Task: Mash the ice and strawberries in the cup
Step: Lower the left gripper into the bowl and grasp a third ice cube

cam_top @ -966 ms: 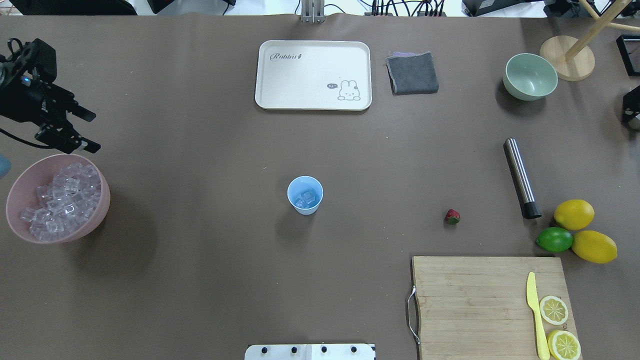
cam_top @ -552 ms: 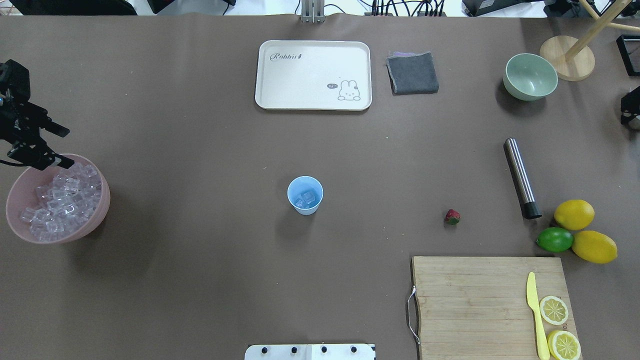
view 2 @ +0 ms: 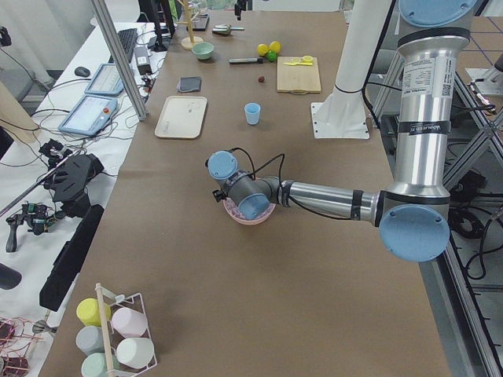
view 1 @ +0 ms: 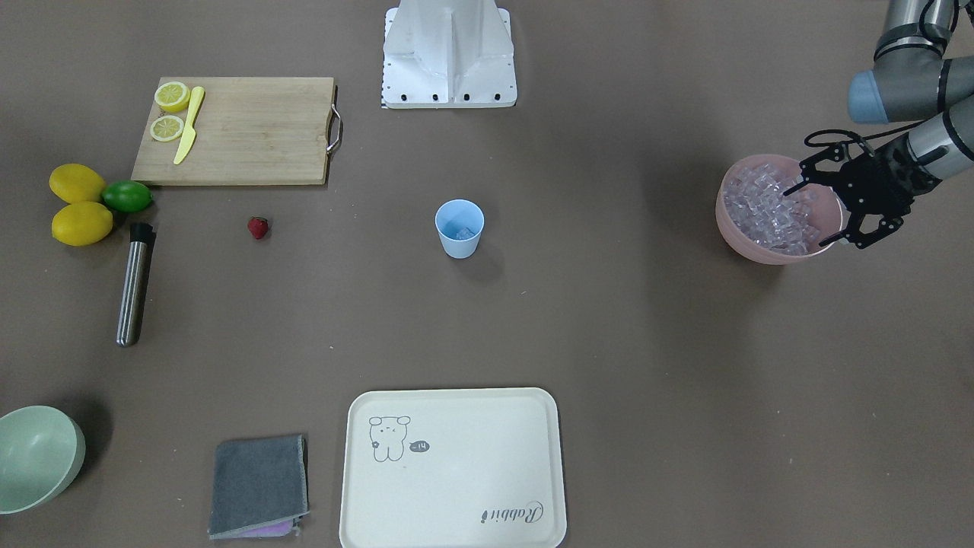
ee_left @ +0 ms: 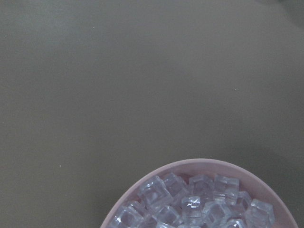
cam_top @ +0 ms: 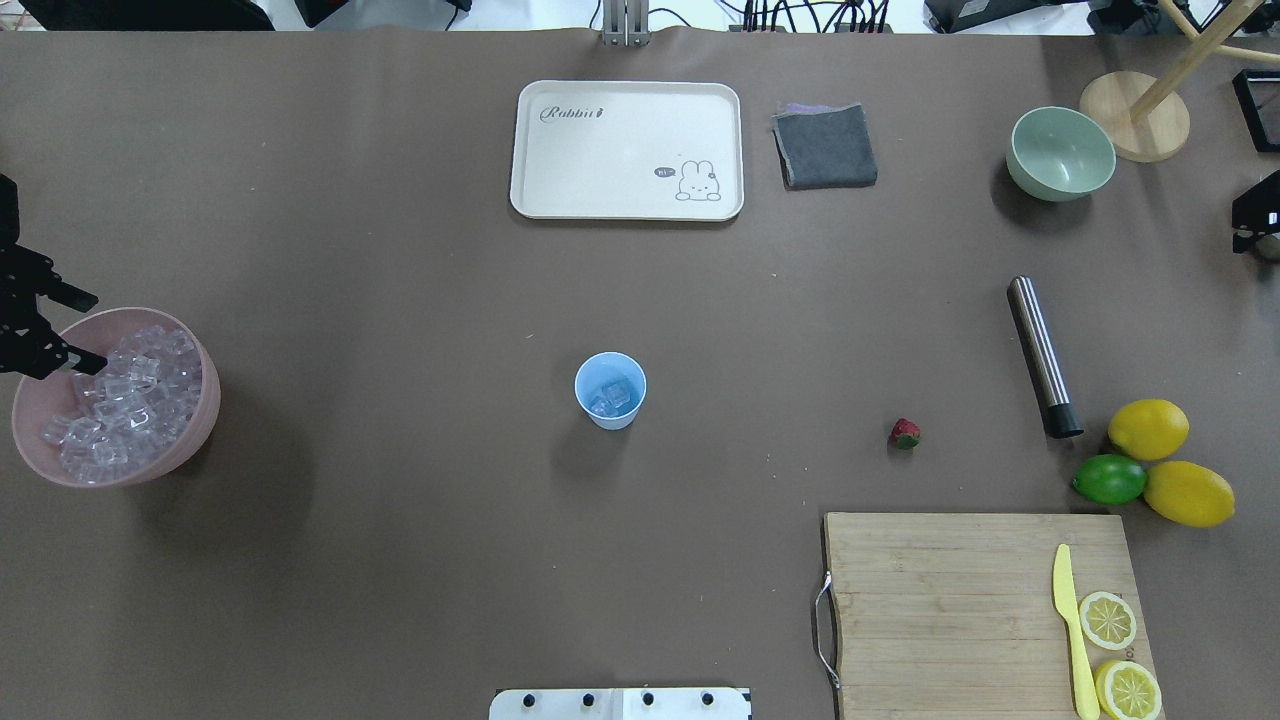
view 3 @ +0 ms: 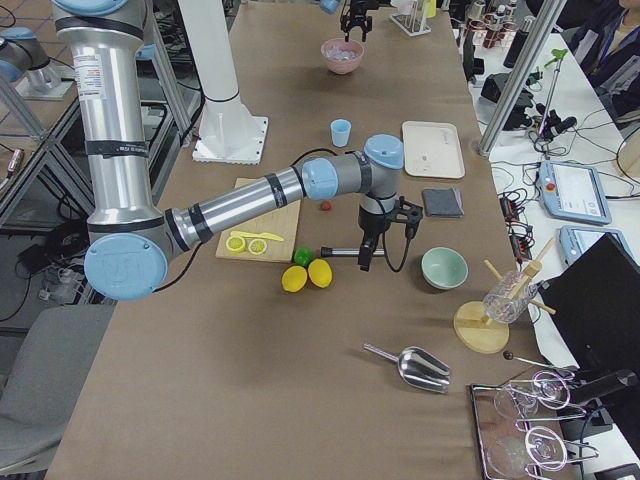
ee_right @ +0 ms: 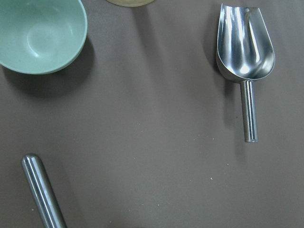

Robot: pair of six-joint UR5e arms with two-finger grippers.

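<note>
The light-blue cup (cam_top: pixel 610 390) (view 1: pixel 459 228) stands mid-table with a few ice cubes (cam_top: pixel 612 396) in its bottom. More ice (cam_top: pixel 120 400) (ee_left: pixel 190 204) fills the pink bowl (cam_top: pixel 205 400) (view 1: pixel 761 251) at the table's left end. My left gripper (cam_top: pixel 88 332) (view 1: pixel 813 216) hangs open over that bowl's outer, far rim, nothing between its fingers. The strawberry (cam_top: pixel 904 433) (view 1: pixel 258 227) lies alone on the table, right of the cup. My right gripper (cam_top: pixel 1255 215) shows only partly at the right edge, above the far end of the steel rod; it is open.
A steel rod (cam_top: pixel 1043 357) lies right of the strawberry, beside two lemons (cam_top: pixel 1148 428) and a lime (cam_top: pixel 1108 479). A cutting board (cam_top: pixel 950 600) holds a yellow knife and lemon slices. Tray (cam_top: pixel 625 150), grey cloth (cam_top: pixel 825 146), green bowl (cam_top: pixel 1060 152) sit far; a metal scoop (ee_right: pixel 244 42) lies beyond.
My left gripper has moved toward the table's left end and down, from beyond the pink bowl to over its rim, still open. The cup, strawberry and rod have not moved.
</note>
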